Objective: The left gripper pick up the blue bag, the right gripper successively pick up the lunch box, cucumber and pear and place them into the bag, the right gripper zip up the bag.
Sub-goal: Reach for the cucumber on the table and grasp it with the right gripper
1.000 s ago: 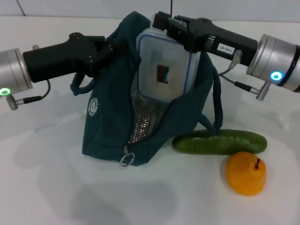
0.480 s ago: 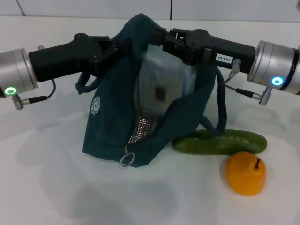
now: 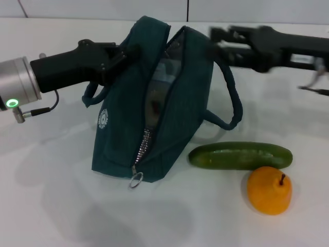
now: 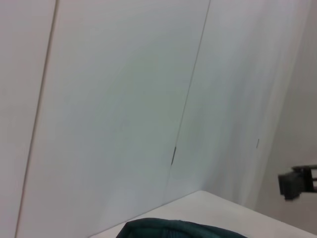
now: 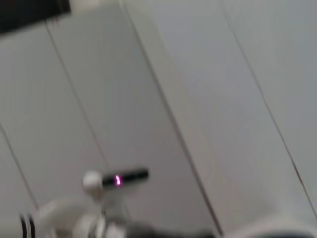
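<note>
White tabletop (image 3: 61, 206) – left gripper (image 3: 121, 54) clamped on blue bag (image 3: 154, 113), lunch box (image 3: 162, 77) inside; right gripper (image 3: 221, 43) blurred beside it – fingers unreadable.

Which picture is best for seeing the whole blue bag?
The head view: the blue bag stands whole on the table, the left gripper at its top edge. The left wrist view shows only a sliver of its top. The right wrist view doesn't show it.
</note>
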